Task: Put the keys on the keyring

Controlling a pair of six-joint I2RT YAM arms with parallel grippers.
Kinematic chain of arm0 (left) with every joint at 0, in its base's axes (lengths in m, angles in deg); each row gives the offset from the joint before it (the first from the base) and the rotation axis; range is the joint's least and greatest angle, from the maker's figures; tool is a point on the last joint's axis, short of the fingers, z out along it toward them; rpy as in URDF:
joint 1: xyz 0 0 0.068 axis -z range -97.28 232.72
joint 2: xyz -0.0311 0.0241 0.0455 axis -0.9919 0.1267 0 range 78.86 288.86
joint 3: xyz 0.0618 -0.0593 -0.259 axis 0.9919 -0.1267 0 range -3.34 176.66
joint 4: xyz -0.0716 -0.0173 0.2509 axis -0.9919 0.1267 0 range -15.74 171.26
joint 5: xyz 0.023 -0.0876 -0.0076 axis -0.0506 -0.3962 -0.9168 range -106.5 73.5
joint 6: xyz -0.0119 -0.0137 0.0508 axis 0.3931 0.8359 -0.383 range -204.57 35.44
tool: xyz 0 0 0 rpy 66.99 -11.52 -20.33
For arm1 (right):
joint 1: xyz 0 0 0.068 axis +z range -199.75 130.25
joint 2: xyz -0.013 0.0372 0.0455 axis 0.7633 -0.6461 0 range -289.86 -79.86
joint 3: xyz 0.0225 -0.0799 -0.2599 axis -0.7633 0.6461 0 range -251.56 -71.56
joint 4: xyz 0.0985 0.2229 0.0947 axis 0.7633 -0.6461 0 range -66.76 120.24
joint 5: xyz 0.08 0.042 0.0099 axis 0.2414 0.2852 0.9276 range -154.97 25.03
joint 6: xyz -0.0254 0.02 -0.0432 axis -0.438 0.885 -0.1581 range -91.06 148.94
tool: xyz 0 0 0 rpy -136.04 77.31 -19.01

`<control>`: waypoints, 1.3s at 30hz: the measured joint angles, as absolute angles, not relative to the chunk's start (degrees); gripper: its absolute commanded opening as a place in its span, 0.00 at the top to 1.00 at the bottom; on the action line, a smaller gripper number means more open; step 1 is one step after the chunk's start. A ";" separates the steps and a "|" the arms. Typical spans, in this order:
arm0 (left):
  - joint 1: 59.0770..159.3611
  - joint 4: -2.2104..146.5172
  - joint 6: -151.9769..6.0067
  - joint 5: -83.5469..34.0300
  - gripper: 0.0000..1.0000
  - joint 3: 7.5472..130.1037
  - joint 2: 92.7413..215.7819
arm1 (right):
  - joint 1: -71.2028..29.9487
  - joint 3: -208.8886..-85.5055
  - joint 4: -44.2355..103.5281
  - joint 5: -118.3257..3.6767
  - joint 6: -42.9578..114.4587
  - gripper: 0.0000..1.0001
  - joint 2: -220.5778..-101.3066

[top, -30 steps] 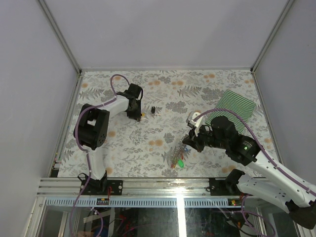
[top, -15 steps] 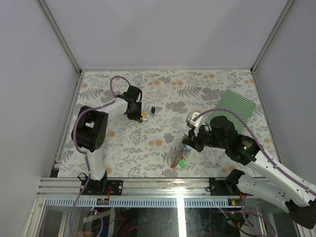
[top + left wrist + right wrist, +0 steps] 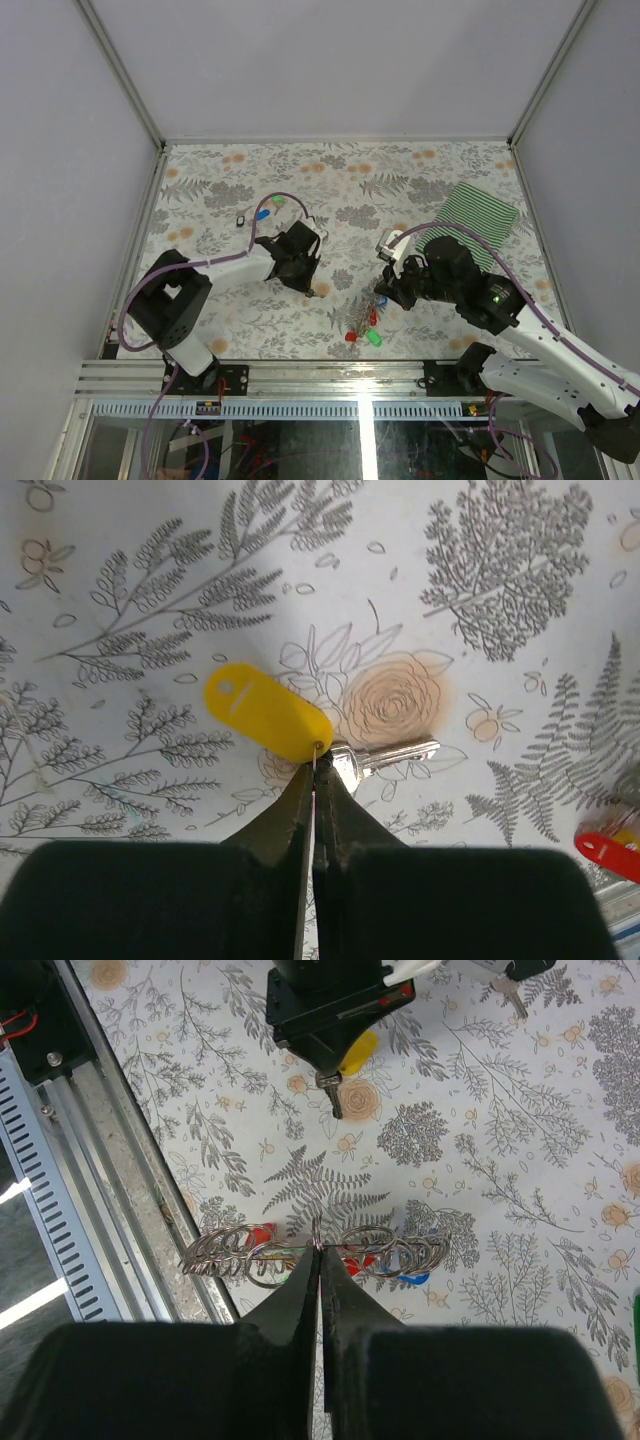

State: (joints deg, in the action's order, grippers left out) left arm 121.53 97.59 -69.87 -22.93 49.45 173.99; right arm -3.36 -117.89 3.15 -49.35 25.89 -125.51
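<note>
Left gripper [image 3: 318, 768]: jaws fully closed, pinching the yellow key [image 3: 268, 718] at the joint between plastic head and metal blade. Whether the key was lifted off the floral table [image 3: 520, 570] or still down at it, the wrist view left unsure.

Right gripper [image 3: 319, 1252]: jaws closed on the keyring [image 3: 290, 1251], held edge-on near the table's front edge, with hung keys [image 3: 262, 1234] dangling beneath. The two grippers were near each other, not touching.

Step judged: carrying the yellow key to the ring. Next move calls for opening the left gripper to set the key down on the table and grip it again, right arm steady. Loose keys [image 3: 264, 213] waited farther back.
</note>
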 measured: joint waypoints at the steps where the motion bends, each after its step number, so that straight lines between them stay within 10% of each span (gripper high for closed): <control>1: 122.01 97.20 -69.95 -23.02 0.94 48.62 173.33 | -3.34 -117.89 3.00 -49.39 25.84 1.00 -125.51; 11: 122.31 94.55 -69.47 -21.86 0.65 43.81 165.35 | -3.36 -117.89 2.28 -49.52 25.84 1.00 -125.51; 39: 129.48 88.13 -50.48 -6.02 0.77 38.79 164.65 | -3.34 -117.87 3.87 -50.29 27.07 1.00 -126.10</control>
